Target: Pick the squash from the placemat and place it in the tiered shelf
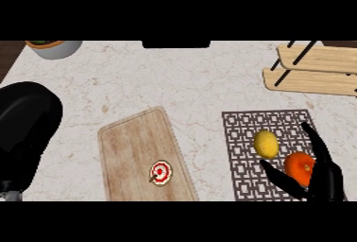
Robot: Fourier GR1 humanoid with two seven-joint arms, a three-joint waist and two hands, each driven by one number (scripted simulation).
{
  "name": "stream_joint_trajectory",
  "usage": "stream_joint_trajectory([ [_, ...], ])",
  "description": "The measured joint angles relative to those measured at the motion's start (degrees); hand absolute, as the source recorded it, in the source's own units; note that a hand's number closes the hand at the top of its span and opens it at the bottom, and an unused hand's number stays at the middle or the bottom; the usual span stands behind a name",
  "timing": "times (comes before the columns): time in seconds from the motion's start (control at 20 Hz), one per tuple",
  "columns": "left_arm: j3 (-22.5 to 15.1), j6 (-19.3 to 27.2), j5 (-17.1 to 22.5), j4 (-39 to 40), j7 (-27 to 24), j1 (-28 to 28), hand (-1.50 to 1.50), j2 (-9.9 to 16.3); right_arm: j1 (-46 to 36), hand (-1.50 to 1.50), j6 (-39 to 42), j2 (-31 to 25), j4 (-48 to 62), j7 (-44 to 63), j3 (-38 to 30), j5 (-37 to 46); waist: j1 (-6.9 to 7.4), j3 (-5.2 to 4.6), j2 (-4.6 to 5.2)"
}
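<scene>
Orange, not yellow, is what the right hand (322,177) brackets at the lower right of the frame: its spread thumb and fingers flank the orange squash (301,168), while the yellow lemon (266,143) lies just beside it to the upper left, on the patterned placemat (241,124). Closing here would likely seize the squash; the tiered shelf (314,71) waits at upper right

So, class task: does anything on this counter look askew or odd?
The wooden cutting board lies at a slant, not square with the placemat. The right hand is open around the orange fruit, not the yellow one.
</scene>
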Motion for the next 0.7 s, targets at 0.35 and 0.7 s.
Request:
stream_joint_trajectory([
  [0.35,0.52,-0.9,0.1,0.11,0.08,0.06,0.0,0.51,3.92,-1.5,16.17,-6.08,-8.63,20.68,0.4,14.47,0.49,-0.14,0.19],
  [0.7,0.57,-1.79,0.1,0.25,1.12,-1.77,0.0,0.8,1.27,-1.5,42.06,-11.68,-15.86,36.63,4.25,14.99,1.66,-0.01,0.46],
])
